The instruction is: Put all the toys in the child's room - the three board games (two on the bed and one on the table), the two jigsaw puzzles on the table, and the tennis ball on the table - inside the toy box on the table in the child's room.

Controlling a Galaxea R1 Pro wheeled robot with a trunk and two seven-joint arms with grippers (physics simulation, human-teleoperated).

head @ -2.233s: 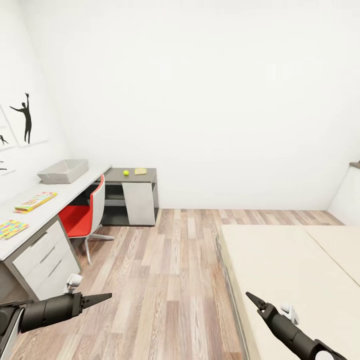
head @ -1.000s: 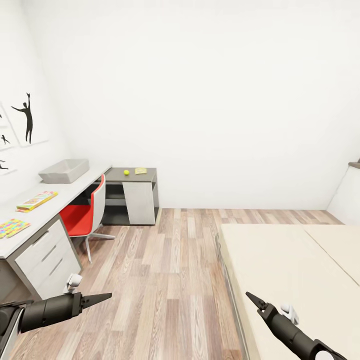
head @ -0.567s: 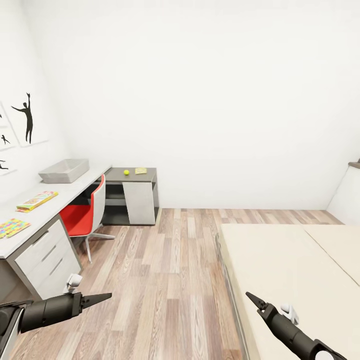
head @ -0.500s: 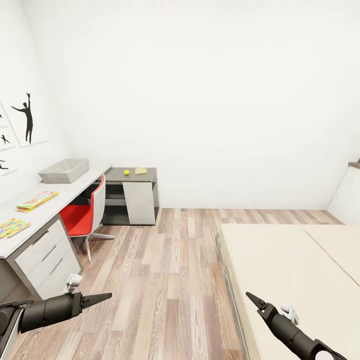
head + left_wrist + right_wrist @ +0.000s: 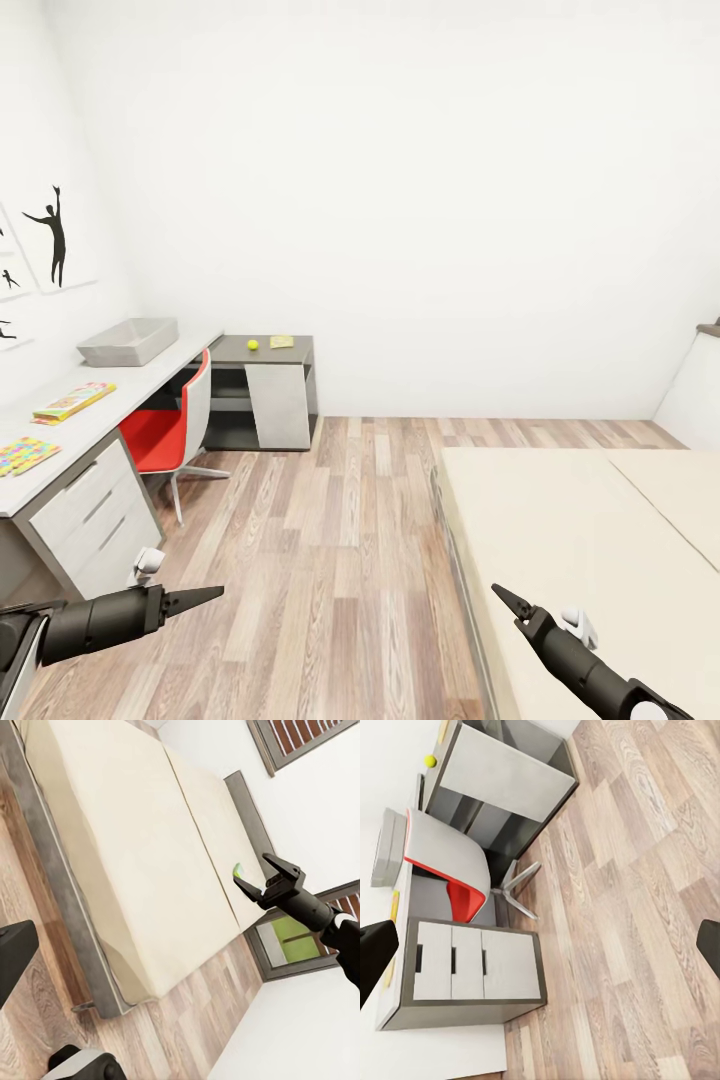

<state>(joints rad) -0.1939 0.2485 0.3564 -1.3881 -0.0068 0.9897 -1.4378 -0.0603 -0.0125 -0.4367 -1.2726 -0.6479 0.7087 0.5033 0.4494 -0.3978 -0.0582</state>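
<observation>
Nothing is packed yet, as far as I can judge: the toy box (image 5: 128, 342) sits at the far end of the table (image 5: 150, 385), close to the wall, and no toy shows above its rim, though its inside is hidden from here. The ball (image 5: 252, 345) lies on the lower dark section of the table, just beside a small flat yellowish box (image 5: 281, 342), probably the table's board game. Two colourful flat boards, likely the puzzles, lie apart on the white top, one (image 5: 72, 402) nearer the toy box and one (image 5: 25, 455) at the near end. On the bed (image 5: 560, 520), the left wrist view catches a small green sliver (image 5: 237, 870) far up the mattress; it may be one game, too small to be sure.

The robot stands on the wood floor between table and bed, well apart from every toy. The right gripper (image 5: 505, 600) hangs over the bed's near corner with its jaws spread and nothing between them. The left gripper (image 5: 200, 596) carries nothing; whether its jaws are spread or pressed together I cannot tell. All six toys look left to fetch
</observation>
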